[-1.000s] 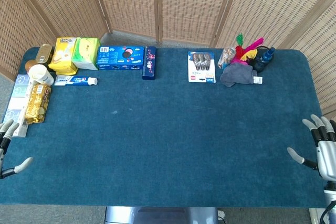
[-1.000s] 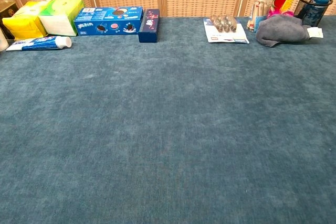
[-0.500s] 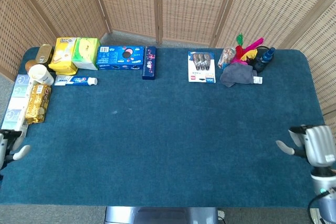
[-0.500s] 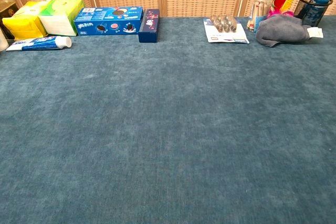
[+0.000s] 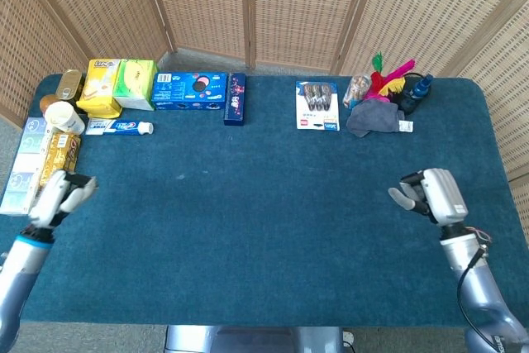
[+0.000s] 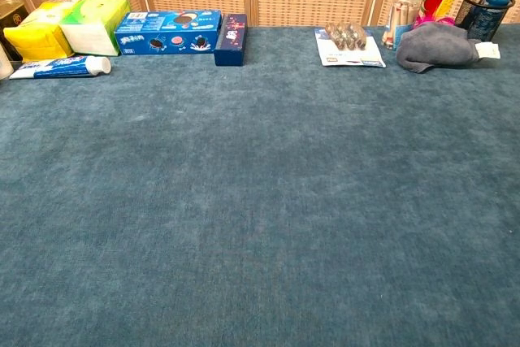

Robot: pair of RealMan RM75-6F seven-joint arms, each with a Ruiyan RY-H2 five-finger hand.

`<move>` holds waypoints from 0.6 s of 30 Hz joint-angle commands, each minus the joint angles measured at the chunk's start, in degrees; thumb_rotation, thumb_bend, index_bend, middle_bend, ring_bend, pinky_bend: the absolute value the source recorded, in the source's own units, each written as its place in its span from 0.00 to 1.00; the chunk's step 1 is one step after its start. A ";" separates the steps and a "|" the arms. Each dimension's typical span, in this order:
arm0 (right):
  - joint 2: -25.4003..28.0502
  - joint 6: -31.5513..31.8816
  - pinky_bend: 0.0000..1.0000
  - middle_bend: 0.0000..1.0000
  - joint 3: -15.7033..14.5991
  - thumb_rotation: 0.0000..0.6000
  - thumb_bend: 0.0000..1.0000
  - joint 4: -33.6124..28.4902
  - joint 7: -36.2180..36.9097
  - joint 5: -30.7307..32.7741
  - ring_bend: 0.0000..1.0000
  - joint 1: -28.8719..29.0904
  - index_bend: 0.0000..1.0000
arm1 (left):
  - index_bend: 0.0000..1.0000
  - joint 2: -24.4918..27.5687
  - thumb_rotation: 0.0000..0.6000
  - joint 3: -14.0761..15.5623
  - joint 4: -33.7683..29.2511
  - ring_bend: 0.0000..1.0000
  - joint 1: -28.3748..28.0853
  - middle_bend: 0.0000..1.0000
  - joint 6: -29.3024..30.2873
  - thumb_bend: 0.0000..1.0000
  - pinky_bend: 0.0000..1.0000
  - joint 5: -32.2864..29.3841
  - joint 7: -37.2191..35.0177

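Gold-wrapped snack pack (image 5: 59,160), lying along the left edge of the table (image 5: 273,204), is the item nearest the left hand (image 5: 59,196), which hovers just in front of it without contact.

Head view. The left hand holds nothing; its fingers are curled nearly shut. Beside the snack pack, against the left edge, lies a pale blue flat box (image 5: 25,163). The right hand (image 5: 430,193) hangs over bare cloth near the right edge, well apart from every item; its fingers are loosely bent around nothing, and how far they are closed cannot be told. Along the far edge, from the left corner: a round tin (image 5: 69,84), a white cup (image 5: 64,117), a yellow pack (image 5: 99,87), a green tissue pack (image 5: 135,83), a toothpaste tube (image 5: 119,126), a blue biscuit box (image 5: 189,90) and a dark blue carton (image 5: 235,98). Toward the far right corner: a blister pack of batteries (image 5: 317,105), a grey plush toy, a mesh holder (image 5: 412,93) with a blue bottle, and coloured feathers (image 5: 390,76).

Chest view. Neither hand shows. The far edge carries the yellow pack (image 6: 36,32), tissue pack (image 6: 96,25), toothpaste tube (image 6: 61,67), biscuit box (image 6: 168,32), dark blue carton (image 6: 231,39), battery pack (image 6: 348,45), grey plush toy and mesh holder (image 6: 486,12).
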 commanded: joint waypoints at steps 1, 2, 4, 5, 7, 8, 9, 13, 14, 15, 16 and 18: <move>1.39 -5.65 1.00 1.00 1.04 0.00 0.00 -3.62 5.27 3.39 1.00 2.91 1.00 | 1.00 0.88 0.00 0.43 -1.61 1.00 -6.78 1.00 -7.90 0.00 1.00 1.63 -6.96; 1.46 -6.55 1.00 1.00 1.28 0.00 0.00 -3.71 5.43 3.78 1.00 3.51 1.00 | 1.00 0.64 0.00 0.41 -2.05 1.00 -8.19 1.00 -9.33 0.00 1.00 1.99 -8.20; 1.28 -8.03 1.00 1.00 1.70 0.00 0.00 -4.10 5.89 4.73 1.00 4.48 1.00 | 1.00 -0.31 0.00 0.08 -2.49 1.00 -10.30 1.00 -11.59 0.00 1.00 1.72 -8.66; 1.36 -9.04 1.00 1.00 2.02 0.00 0.00 -4.53 6.84 5.37 1.00 5.00 1.00 | 1.00 -0.95 0.00 -0.16 -2.94 1.00 -11.44 1.00 -12.90 0.00 1.00 1.29 -8.93; 1.63 -10.20 1.00 1.00 2.50 0.00 0.00 -4.63 7.46 6.14 1.00 5.74 1.00 | 1.00 -1.96 0.00 -0.49 -3.66 1.00 -13.08 1.00 -14.83 0.00 1.00 0.50 -8.91; 1.69 -10.51 1.00 1.00 2.71 0.00 0.00 -4.58 7.55 6.42 1.00 6.01 1.00 | 1.00 -2.37 0.00 -0.61 -3.99 1.00 -13.78 1.00 -15.64 0.00 1.00 0.27 -8.68; 1.82 -11.01 1.00 1.00 3.00 0.00 0.00 -4.60 7.85 6.88 1.00 6.37 1.00 | 1.00 -3.02 0.00 -0.82 -4.51 1.00 -14.85 1.00 -16.95 0.00 1.00 -0.22 -8.21; 2.13 -12.25 1.00 1.00 3.53 0.00 0.00 -4.11 8.55 8.14 1.00 7.12 1.00 | 1.00 -4.78 0.00 -1.76 -6.70 1.00 -17.76 1.00 -20.52 0.00 1.00 -2.40 -6.99; 2.14 -12.67 1.00 1.00 3.55 0.00 0.00 -3.84 8.79 8.44 1.00 7.30 1.00 | 1.00 -5.19 0.00 -2.02 -7.15 1.00 -18.44 1.00 -21.33 0.00 1.00 -3.08 -6.16; 2.11 -12.92 1.00 1.00 3.55 0.00 0.00 -3.63 8.94 8.63 1.00 7.41 1.00 | 1.00 -5.58 0.00 -2.25 -7.57 1.00 -18.92 1.00 -21.81 0.00 1.00 -3.53 -5.60; 2.04 -13.32 1.00 1.00 3.53 0.00 0.00 -3.32 9.19 8.92 1.00 7.56 1.00 | 1.00 -6.16 0.00 -2.62 -8.19 1.00 -19.57 1.00 -22.42 0.00 1.00 -4.26 -4.91; 1.86 -13.85 1.00 1.00 3.48 0.00 0.00 -2.80 9.47 9.22 1.00 7.83 1.00 | 1.00 -7.04 0.00 -3.23 -9.00 1.00 -20.59 1.00 -23.46 0.00 1.00 -5.58 -3.58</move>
